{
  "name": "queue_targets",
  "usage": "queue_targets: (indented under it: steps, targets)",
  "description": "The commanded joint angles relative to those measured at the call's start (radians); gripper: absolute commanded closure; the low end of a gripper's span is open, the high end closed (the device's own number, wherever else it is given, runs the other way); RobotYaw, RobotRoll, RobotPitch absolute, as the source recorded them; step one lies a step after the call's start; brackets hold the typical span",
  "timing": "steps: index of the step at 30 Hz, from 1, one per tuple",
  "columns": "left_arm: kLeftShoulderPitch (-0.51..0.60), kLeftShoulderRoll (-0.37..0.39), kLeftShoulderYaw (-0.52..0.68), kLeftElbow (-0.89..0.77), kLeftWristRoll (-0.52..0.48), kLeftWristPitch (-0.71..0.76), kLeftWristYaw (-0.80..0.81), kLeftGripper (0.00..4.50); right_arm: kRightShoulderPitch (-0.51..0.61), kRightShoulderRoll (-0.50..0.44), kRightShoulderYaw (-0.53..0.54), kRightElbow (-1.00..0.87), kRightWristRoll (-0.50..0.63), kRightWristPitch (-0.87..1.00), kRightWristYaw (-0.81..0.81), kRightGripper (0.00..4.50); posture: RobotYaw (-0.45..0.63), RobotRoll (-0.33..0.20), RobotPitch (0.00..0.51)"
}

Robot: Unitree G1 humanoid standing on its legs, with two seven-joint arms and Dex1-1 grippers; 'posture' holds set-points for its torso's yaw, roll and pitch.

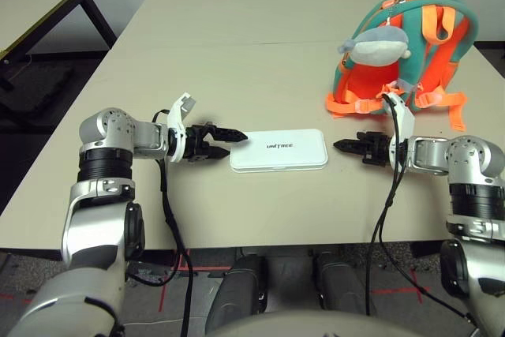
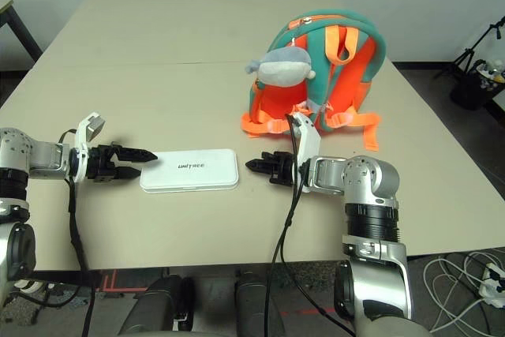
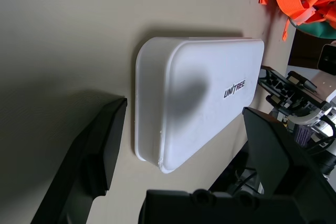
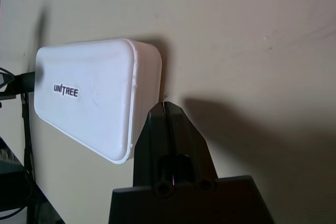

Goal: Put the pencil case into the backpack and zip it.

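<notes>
left black two-fingered gripper (image 3: 178,145) gapes at one short end of the flat white rounded pencil case (image 1: 278,150) lying flat on the beige table (image 1: 237,45); right gripper (image 4: 167,124) is pinched closed just off the other end. i'd straddle the edge squarely before squeezing, since the teal-and-orange backpack (image 1: 410,45) sits well apart.

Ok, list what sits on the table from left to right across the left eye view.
Left gripper → pencil case → right gripper → backpack, standing farther back on the table with its grey plush charm hanging on the front.
</notes>
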Motion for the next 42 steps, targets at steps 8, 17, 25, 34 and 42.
queue_targets:
  steps: [8, 17, 25, 34, 42]
  targets:
    - [0.006, -0.081, -0.034, 0.044, 0.062, 0.004, -0.017, 0.00, 0.021, 0.064, 0.021, -0.061, -0.010, 0.039, -0.025, 4.46, -0.10, 0.000, 0.116]
    - [0.005, -0.090, -0.042, 0.046, 0.086, 0.011, -0.040, 0.00, 0.017, 0.134, 0.034, -0.088, -0.026, 0.054, -0.040, 4.46, -0.10, 0.000, 0.116]
    - [0.018, -0.096, -0.041, 0.029, 0.103, 0.020, -0.056, 0.00, 0.008, 0.141, 0.043, -0.082, -0.040, 0.045, -0.029, 4.46, -0.10, 0.000, 0.115]
    - [0.048, -0.048, -0.130, -0.010, 0.041, 0.034, -0.116, 1.82, -0.002, 0.140, 0.045, -0.070, -0.049, 0.024, -0.023, 4.50, -0.10, 0.000, 0.116]
    - [0.061, -0.014, -0.149, -0.096, 0.012, 0.024, -0.175, 2.67, -0.001, 0.113, 0.044, -0.082, -0.067, -0.019, 0.015, 4.50, -0.09, 0.000, 0.116]
